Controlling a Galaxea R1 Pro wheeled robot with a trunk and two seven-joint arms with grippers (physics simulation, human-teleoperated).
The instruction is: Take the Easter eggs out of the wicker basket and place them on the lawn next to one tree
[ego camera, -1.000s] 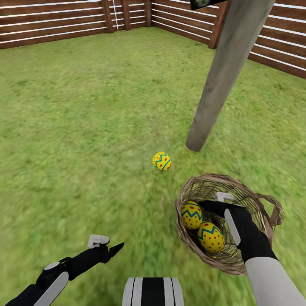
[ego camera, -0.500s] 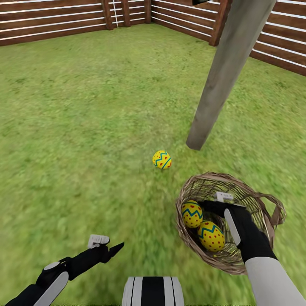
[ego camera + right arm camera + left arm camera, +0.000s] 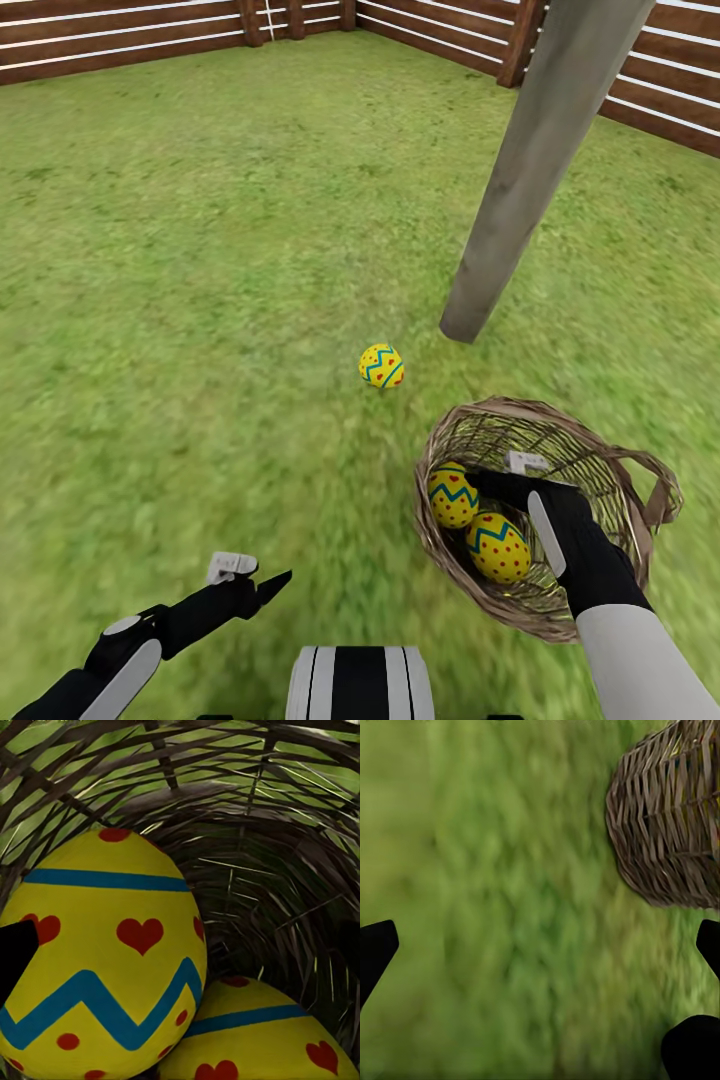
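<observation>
**Two eggs left to lift out of the basket**

While our right gripper (image 3: 500, 482) sits low inside the small round brown wicker basket (image 3: 600, 455) of open woven twigs, two bright yellow eggs with blue zigzag bands and red marks lie touching one another in it: the farther basket egg (image 3: 451, 495) and the nearer basket egg (image 3: 497, 547); a third yellow zigzag egg (image 3: 382, 365) lies out on the mottled green lawn (image 3: 200, 300), near the foot of the smooth grey-brown tree trunk (image 3: 520, 190); a brown slat fence (image 3: 120, 40) rings the grass.

Right wrist view: large egg (image 3: 101, 952) close ahead, second egg (image 3: 255, 1035) touching it; one dark fingertip (image 3: 15, 952) sits at the edge of the large egg; the other we cannot make out, so we cannot tell how wide the jaws stand or whether they have hold of anything.

Our left gripper (image 3: 250, 578) hovers over bare grass, well apart from the basket; its wrist view shows the two dark fingertips (image 3: 375, 949) spread wide with nothing between them, the basket wall (image 3: 667, 817) off ahead.

Step in hand, as we judge it: taking the second egg from the basket; one appears placed. Next move calls for closing on one egg without nudging its neighbour, lifting clear of the ragged rim, then setting it down by the same trunk; a round egg may roll.
</observation>
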